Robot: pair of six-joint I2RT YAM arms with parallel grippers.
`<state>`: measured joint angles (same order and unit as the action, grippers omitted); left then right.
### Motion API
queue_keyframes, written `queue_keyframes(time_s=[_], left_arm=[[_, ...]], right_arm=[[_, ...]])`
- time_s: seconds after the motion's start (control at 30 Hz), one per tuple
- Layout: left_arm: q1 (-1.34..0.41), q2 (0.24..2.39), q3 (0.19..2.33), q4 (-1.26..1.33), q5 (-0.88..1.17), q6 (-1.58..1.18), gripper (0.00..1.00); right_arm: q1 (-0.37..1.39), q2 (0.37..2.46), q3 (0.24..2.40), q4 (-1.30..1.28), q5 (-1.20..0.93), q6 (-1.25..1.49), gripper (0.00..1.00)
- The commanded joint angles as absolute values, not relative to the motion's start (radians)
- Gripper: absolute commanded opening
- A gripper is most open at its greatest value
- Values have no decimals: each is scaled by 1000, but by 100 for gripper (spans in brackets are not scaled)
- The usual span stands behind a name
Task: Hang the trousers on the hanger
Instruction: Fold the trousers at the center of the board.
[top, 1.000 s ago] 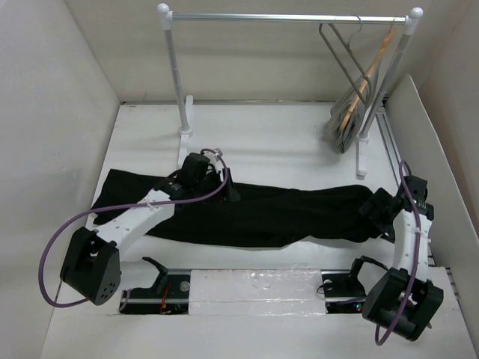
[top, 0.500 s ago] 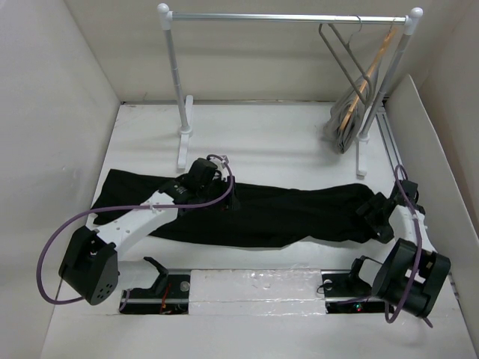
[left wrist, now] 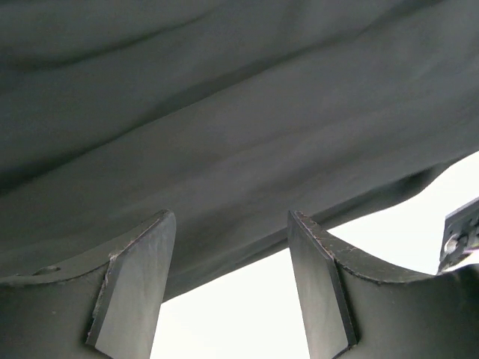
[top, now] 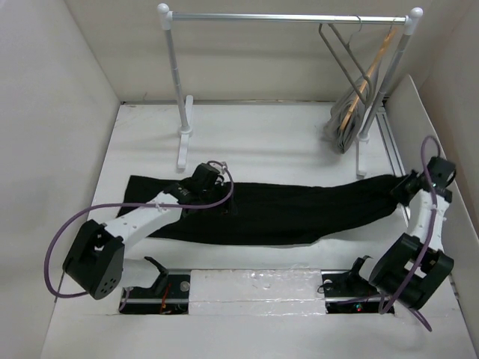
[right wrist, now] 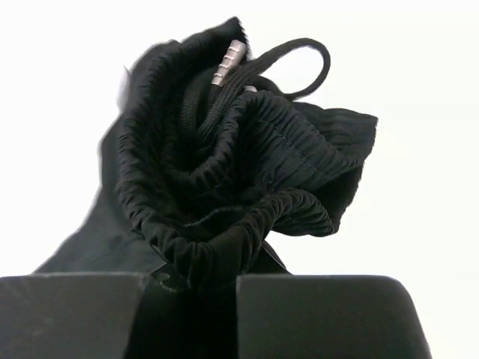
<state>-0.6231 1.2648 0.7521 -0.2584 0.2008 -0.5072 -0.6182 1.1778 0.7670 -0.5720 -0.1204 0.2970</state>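
Note:
The black trousers [top: 284, 213] lie stretched across the table from left to right. My right gripper [top: 402, 187] is at their right end, shut on the bunched elastic waistband [right wrist: 247, 149], which puffs out above the right gripper [right wrist: 191, 280]; a drawstring loop shows at the top. My left gripper [top: 224, 196] hovers over the left part of the trousers [left wrist: 239, 112]. In the left wrist view the left gripper [left wrist: 232, 224] is open, nothing held, with the cloth's edge crossing just beyond its tips. The grey hanger [top: 340, 52] hangs on the rail at the back right.
A white clothes rack with a metal rail [top: 284, 17] and posts [top: 179, 97] stands at the back. A wooden hanger [top: 370, 71] and a grey cloth [top: 343, 127] hang beside the grey hanger. White walls close in on both sides.
My right gripper closed on the waistband and drew it to the right and back. The trousers slid right and straightened. My left gripper stayed over the cloth and shifted slightly.

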Motion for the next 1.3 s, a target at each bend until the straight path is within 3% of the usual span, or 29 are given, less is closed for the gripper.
queue_keyframes(time_s=[0.0, 0.13, 0.3, 0.47, 0.57, 0.77, 0.87, 1.07, 1.1, 1.13, 1.23, 1.27], left_arm=[[-673, 1302, 742, -226, 215, -554, 57], [-776, 1432, 781, -202, 201, -604, 57], [-980, 1620, 975, -250, 172, -652, 58], [-964, 1597, 1110, -327, 129, -686, 58], [-870, 1438, 1130, -414, 97, -677, 59], [-579, 1189, 1170, -552, 29, -611, 62], [-430, 1137, 1161, -574, 34, -574, 62], [-80, 1095, 1173, -511, 187, -515, 62], [45, 1107, 1183, -503, 233, -499, 62], [46, 1120, 1183, -503, 224, -499, 62], [46, 1128, 1184, -515, 184, -497, 63], [46, 1124, 1166, -520, 180, -502, 64]], right_arm=[[-640, 1141, 1017, -607, -71, 129, 0], [-658, 1111, 1167, -687, -63, 40, 0], [-672, 1000, 1238, -732, -156, -69, 0], [-465, 908, 1230, -756, -202, -57, 0], [-307, 882, 1233, -781, -227, -45, 0], [277, 880, 1226, -668, -51, 208, 0], [613, 1024, 1290, -588, 148, 288, 0], [947, 1472, 1578, -456, 273, 319, 1], [1006, 1640, 1683, -433, 281, 318, 24], [1006, 1641, 1684, -433, 281, 318, 24], [1054, 1863, 1801, -462, 206, 311, 69], [1054, 1943, 1860, -533, 172, 308, 73]])
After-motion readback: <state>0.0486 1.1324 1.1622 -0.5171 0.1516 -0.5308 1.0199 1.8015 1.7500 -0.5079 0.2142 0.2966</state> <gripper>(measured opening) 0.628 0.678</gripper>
